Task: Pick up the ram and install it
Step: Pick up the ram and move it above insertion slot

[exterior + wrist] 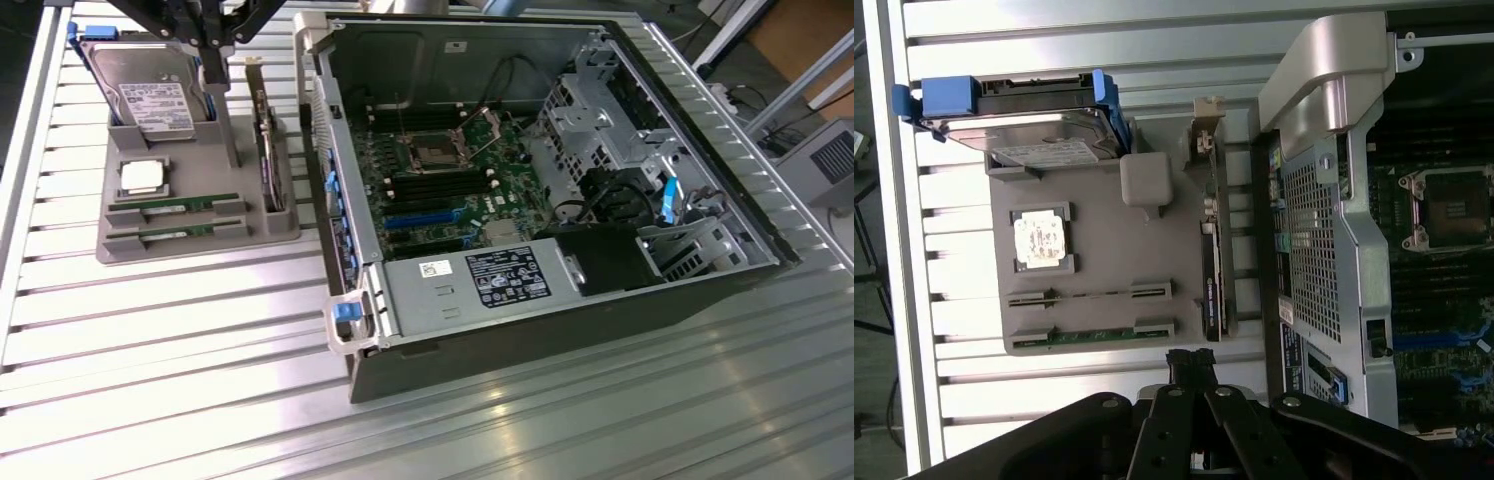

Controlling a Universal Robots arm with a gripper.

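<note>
**While gripper hangs shut, ram waits in tray**

Since nothing sits between them, the gripper's (214,78) fingertips are pressed together and empty. It hangs above the grey tray (200,175) at 10 o'clock in the exterior view, apart from every part.

Both ram sticks are along the tray's 6 o'clock edge: first ram stick (178,205), second ram stick (174,236) just beside it and parallel. Each is a thin green board stood on its long edge, with its ends caught in grey slotted blocks. That likely leaves the top edge free for a pinch from above. In the wrist view the gripper (1191,358) is nearer the second ram stick (1094,334) than the first ram stick (1089,295).

Other tray parts:
- hard drive (154,95), at 12 o'clock, propped, metal with blue plastic rails
- processor chip (144,177), at 9 o'clock, square, silver, flat
- expansion card (271,150), at 3 o'clock, upright

The computer case (694,240), centre to 3 o'clock, lies on its side with the panel off, so the green motherboard (441,170) faces up, probably for top-down insertion. All of it rests on a ribbed aluminium table (160,340).
</note>
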